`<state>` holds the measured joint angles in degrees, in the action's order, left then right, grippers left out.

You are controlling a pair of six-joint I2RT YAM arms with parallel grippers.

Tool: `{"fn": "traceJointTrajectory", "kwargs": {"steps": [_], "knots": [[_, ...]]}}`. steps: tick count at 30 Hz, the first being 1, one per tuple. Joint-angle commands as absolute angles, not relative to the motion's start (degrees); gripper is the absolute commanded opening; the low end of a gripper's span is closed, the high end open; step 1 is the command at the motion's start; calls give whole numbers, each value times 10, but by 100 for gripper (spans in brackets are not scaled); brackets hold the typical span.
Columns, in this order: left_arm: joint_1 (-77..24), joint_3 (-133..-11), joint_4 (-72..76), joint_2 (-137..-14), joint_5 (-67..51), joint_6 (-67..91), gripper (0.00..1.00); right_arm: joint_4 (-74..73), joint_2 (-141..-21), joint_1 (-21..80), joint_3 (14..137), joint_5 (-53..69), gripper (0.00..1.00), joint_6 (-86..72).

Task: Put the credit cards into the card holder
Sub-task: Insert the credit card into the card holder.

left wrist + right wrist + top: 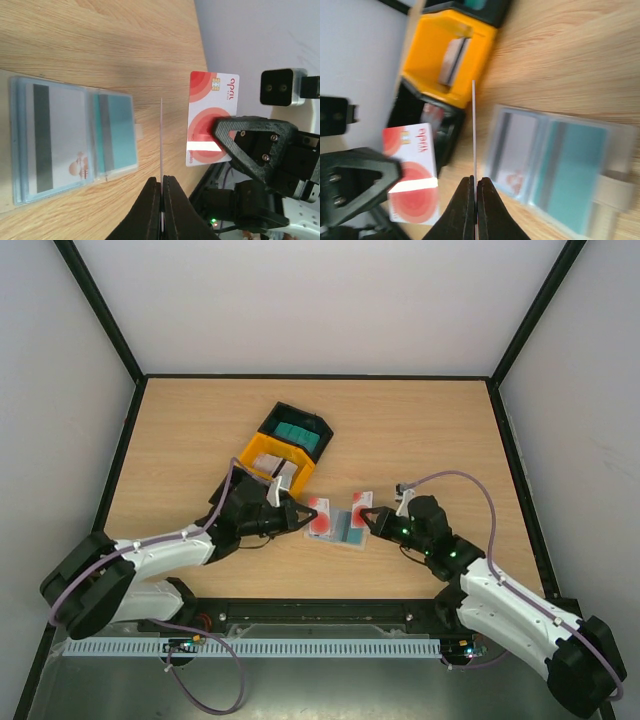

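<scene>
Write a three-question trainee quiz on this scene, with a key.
1. True or false: the card holder lies closed.
2. Which tray holds the loose teal cards? A) yellow B) black C) neither
3. What does each gripper hold?
Key: 1 false, it lies open with a striped card inside. 2 B, the black tray. 3 The left gripper and the right gripper are each shut on its own red-blotched card.

The left arm (170, 545) and right arm (500, 595) stretched low toward each other, both sets of jaws clamped tight.
</scene>
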<state>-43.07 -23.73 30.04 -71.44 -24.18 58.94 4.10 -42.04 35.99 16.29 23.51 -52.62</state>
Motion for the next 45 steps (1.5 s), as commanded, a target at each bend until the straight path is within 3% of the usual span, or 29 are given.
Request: {"fn": "traceJointTrajectory", "kwargs": {"steps": [1, 12, 26, 39, 45], "knots": [[-434, -282, 219, -749, -222, 503, 3, -97, -430, 360, 204, 136, 2, -488], [-452, -407, 198, -943, -213, 451, 2, -84, -524, 360, 198, 162, 2, -474], [-443, -425, 193, -1038, -233, 443, 2, -47, -590, 360, 145, 137, 2, -457], [-439, -416, 188, -1050, -258, 496, 3, -73, -636, 360, 176, 88, 2, -446], [-439, -382, 185, -994, -238, 543, 2, -131, -645, 360, 213, 77, 2, -472]]}}
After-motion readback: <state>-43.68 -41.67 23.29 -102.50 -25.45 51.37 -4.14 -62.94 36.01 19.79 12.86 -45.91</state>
